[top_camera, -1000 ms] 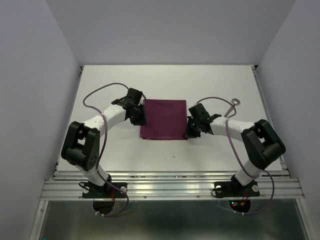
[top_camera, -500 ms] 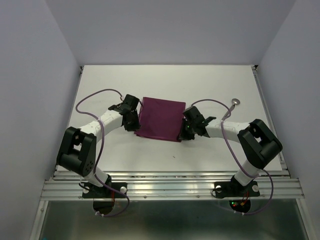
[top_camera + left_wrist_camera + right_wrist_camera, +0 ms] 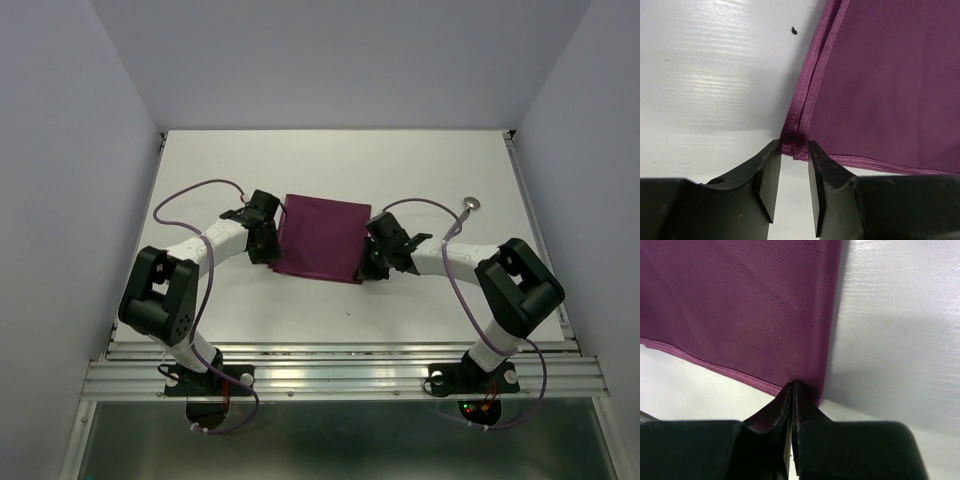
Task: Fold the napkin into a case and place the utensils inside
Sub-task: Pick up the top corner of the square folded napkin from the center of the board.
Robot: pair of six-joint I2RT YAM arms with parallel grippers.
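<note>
Seen from above, the left arm [image 3: 215, 238] reaches in from the lower left across the white table [image 3: 200, 160], with the left gripper [image 3: 267, 247] set at the lower left corner of the napkin [image 3: 320, 240]. That arm's wrist camera shows two black fingers [image 3: 767, 175] standing a narrow gap apart. The cloth's doubled, hemmed corner fills the space between their tips at mid-frame, but whether they actually pinch it cannot be told. A small dark speck [image 3: 794, 31] lies on the table near the top of that view, just left of the cloth's edge. The plum-purple napkin lies flat at the centre of the table, folded to a slightly tilted rectangle between the two arms. At its lower right corner the right gripper [image 3: 371, 264] is clamped on the cloth. Its wrist view shows the fingers [image 3: 777, 415] pressed together with no gap, the corner of the fabric caught between their tips and puckering slightly toward them. Farther right, in the upper right part of the table, a shiny spoon [image 3: 468, 207] lies well apart from the napkin.
</note>
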